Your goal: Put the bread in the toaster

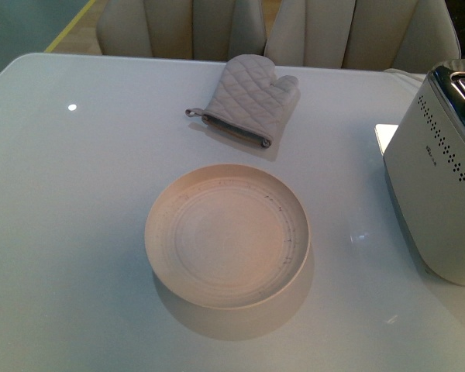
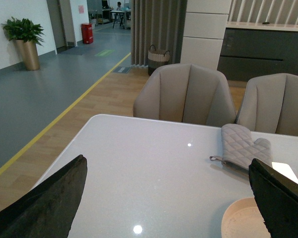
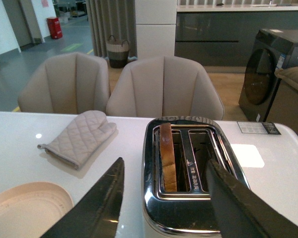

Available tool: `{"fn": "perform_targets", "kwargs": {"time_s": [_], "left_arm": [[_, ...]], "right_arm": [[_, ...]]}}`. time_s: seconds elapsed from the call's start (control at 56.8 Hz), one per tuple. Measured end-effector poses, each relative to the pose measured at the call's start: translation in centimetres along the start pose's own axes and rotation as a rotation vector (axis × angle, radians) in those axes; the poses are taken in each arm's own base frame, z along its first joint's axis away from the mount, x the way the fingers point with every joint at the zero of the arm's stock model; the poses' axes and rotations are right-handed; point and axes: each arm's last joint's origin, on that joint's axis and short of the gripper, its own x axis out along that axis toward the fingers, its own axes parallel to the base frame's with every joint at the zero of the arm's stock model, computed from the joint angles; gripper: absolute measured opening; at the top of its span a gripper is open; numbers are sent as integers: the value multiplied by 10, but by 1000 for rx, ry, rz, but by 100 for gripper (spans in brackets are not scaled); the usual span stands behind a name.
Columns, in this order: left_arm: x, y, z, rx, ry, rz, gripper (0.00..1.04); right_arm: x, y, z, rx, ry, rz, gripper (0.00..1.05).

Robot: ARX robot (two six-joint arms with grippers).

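Bread, a golden-crusted slice (image 3: 167,157), is standing upright in one slot of the chrome-topped white toaster (image 3: 188,173), below and ahead of the right gripper. Both grippers are gaping wide, gripping nothing; the left gripper (image 2: 169,198) is hovering over the white table (image 2: 154,168).

Front view is dim w/ a cool grey cast; the plate (image 1: 226,235) throws a soft shadow toward the near edge, and the table (image 1: 77,232) shows a small ceiling-light glint plus a bright patch by the toaster (image 1: 438,194). Wrist views are brighter and sharp in the background, but the near dark fingers (image 2: 44,203) are blurred. Chrome toaster top shows glare in the right wrist view.
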Motion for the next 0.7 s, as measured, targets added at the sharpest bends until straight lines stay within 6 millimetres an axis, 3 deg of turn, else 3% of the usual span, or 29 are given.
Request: {"fn": "perform_targets", "kwargs": {"time_s": [0.035,0.159,0.705], "left_arm": [[0,0,0,0,0,0,97],[0,0,0,0,0,0,97],[0,0,0,0,0,0,97]], "right_arm": [[0,0,0,0,0,0,78],[0,0,0,1,0,0,97],[0,0,0,1,0,0,96]]}}
